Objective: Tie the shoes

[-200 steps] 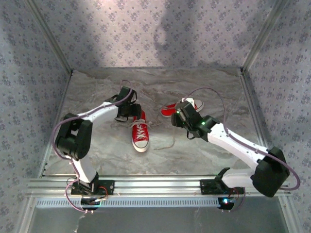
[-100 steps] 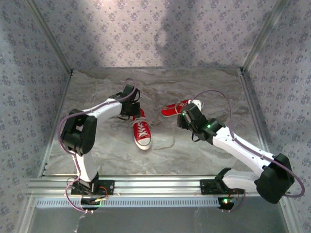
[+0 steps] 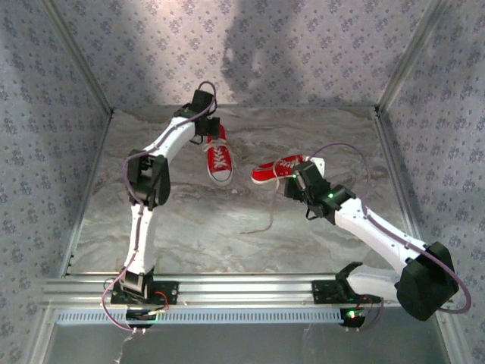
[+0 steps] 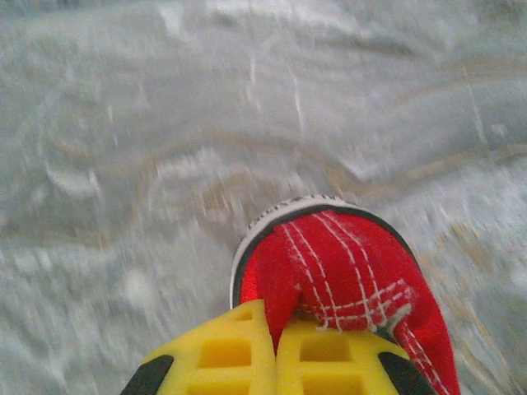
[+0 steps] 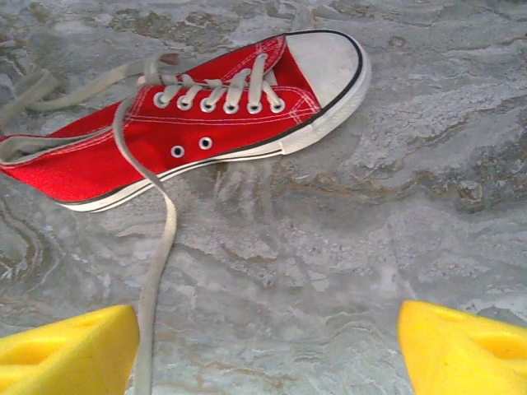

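Two arms are bolted at the near edge of the marbled table [image 3: 182,243], and two red shoes lie on it, both past its middle and well apart from the arm bases. Nearest the bases, one loose white lace [image 3: 267,218] trails across the table toward the near edge. It runs back to the right shoe [image 3: 274,171]. The right gripper [image 5: 263,321] hovers just on the near side of that shoe with its two yellow fingers [image 5: 70,350] spread wide, holding nothing. In the right wrist view the lace passes along the inner edge of one finger. The right shoe's long axis runs across the table, with its white toe cap toward the robot's right and slightly away. Its laced top and one flank both show to the wrist camera. The left shoe [image 3: 220,161] lies farther off and to the left, apart from its partner. Its long axis runs near to far, toe cap toward the bases and heel toward the back wall. At that heel, farthest of all, the left gripper [image 4: 274,333] has its yellow fingers pressed together, pinching the red heel canvas.
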Robot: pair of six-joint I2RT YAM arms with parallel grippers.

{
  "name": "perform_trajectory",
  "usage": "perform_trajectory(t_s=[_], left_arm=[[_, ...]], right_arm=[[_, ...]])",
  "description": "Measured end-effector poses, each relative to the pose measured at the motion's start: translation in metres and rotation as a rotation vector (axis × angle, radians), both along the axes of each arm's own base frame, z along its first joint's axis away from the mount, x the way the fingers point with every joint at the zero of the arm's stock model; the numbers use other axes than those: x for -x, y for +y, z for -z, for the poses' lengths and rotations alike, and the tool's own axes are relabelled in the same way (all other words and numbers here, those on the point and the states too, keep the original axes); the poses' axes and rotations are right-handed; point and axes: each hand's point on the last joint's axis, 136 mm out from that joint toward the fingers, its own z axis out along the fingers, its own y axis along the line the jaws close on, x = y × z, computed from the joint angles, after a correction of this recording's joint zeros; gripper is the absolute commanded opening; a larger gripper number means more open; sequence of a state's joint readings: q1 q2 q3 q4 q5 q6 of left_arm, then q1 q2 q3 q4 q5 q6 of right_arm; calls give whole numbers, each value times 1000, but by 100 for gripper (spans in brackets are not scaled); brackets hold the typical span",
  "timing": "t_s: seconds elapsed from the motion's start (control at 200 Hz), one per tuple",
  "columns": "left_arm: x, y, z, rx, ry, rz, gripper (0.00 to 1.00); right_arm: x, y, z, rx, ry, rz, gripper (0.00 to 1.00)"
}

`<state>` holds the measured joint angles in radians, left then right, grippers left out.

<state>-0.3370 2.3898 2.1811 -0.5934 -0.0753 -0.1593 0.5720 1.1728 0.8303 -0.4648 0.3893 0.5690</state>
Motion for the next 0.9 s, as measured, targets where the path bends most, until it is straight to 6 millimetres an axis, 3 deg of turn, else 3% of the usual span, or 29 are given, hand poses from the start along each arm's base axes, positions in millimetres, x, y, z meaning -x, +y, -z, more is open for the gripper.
perform_trajectory(t_s=[0.08, 0.18, 0.25, 0.4, 0.595, 0.72, 0.784, 0.899], left_arm=[[-24, 1, 0, -28, -21, 26, 0], [-43, -2, 2, -43, -46, 59, 28], [-45, -5, 7, -41, -42, 75, 48], [-39, -8, 12, -18, -6, 85, 71], [-23, -8, 5, -6, 31, 87, 74], [16, -17, -16, -7, 49, 114, 67], [42, -35, -37, 19, 29, 158, 65], [93, -87, -75, 108, -35, 271, 61]], right_arm=[[-2, -4, 1, -9, 6, 13, 88], [-4, -9, 1, -21, 6, 27, 99], [-5, -12, 3, -29, 7, 45, 100], [-3, -20, 3, -50, -15, 66, 100], [-3, -32, -2, -67, -38, 99, 100], [-12, -40, 2, -81, 7, 127, 95], [-15, -42, 1, -91, 17, 134, 93], [-20, -46, 0, -125, 46, 148, 87]])
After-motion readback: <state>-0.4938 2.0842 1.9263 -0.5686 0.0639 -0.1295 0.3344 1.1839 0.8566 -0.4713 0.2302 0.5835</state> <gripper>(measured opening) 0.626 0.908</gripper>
